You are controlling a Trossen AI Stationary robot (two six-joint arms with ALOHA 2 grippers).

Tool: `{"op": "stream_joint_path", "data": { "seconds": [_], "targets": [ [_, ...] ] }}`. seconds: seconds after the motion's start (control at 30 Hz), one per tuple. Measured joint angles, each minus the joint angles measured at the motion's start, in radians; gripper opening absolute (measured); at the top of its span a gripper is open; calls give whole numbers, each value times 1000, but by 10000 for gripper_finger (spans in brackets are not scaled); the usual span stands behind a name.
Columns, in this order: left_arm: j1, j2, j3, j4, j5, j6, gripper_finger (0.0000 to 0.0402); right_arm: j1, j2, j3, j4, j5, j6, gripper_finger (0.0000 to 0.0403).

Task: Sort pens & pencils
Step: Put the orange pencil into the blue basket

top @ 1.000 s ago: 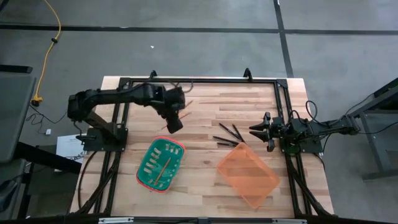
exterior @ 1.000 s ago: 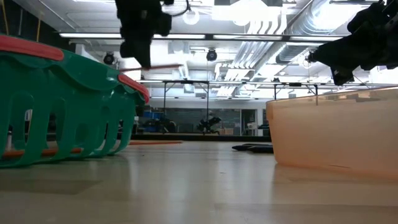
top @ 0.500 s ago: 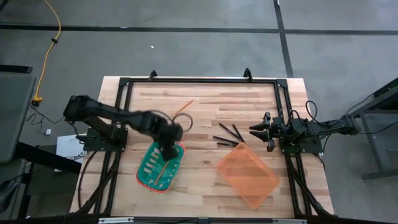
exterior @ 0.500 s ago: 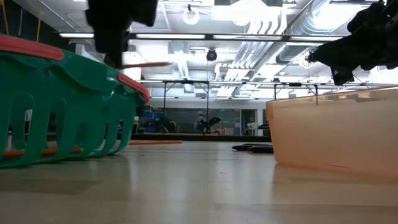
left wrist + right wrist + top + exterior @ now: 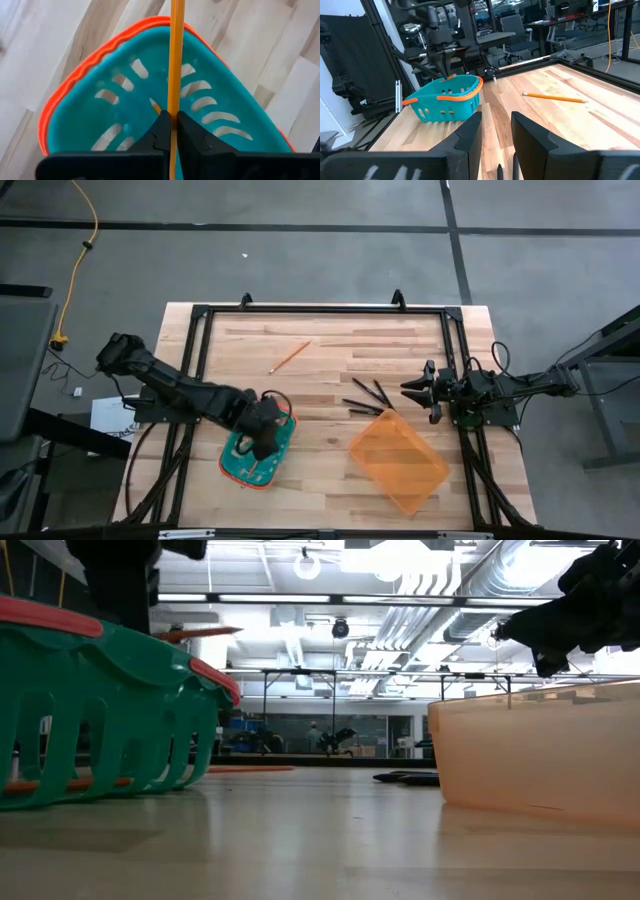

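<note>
My left gripper (image 5: 262, 435) is shut on an orange pencil (image 5: 174, 60) over the green basket with an orange rim (image 5: 232, 452). The pencil's end (image 5: 205, 633) sticks out above the basket's rim in the low view. Another pencil (image 5: 156, 106) lies on the basket's floor. A third pencil (image 5: 290, 356) lies flat on the table at the far middle. Several dark pens (image 5: 365, 398) lie on the table by the orange bin (image 5: 398, 462). My right gripper (image 5: 418, 391) is open and empty, just right of the pens. My left gripper pinches the pencil's shaft (image 5: 174, 102) between its two fingers (image 5: 161, 131). The fingers come from above, pointing down, and lie across the pencil. The pencil is level and lifted clear, above the basket's opening.
The black frame rails (image 5: 320, 310) run along the table's far, left and right sides. The orange bin stands at the near right. Bare wood shows in the table's middle (image 5: 320, 430) between basket and bin.
My left gripper has carried the pencil from the table's far middle toward the near edge and a little left, and is now over the green basket. The pencil has stayed level in the hold. My right arm has kept still.
</note>
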Motion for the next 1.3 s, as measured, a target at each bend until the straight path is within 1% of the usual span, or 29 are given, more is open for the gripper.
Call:
{"op": "stream_joint_path", "data": {
  "seconds": [0.27,0.33,0.43,0.6,0.73,1.0,1.1,1.3],
  "targets": [
    [-98,0,0,-31,-92,-119,4,0,0,0,0,0,0,96],
    [-117,0,-14,-1,-99,-142,4,0,0,0,0,0,0,96],
    [-140,0,-58,46,-92,-182,4,0,0,0,0,0,0,96],
    [-177,0,-124,67,-82,-255,5,0,0,0,0,0,0,96],
    [-176,0,-148,71,-74,-284,5,0,0,0,0,0,0,96],
    [-174,0,-166,70,-68,-288,6,0,0,0,0,0,0,96],
    [-173,0,-166,69,-67,-299,18,0,0,0,0,0,0,96],
    [-173,0,-166,67,-44,-294,77,0,0,0,0,0,0,96]
  ]
}}
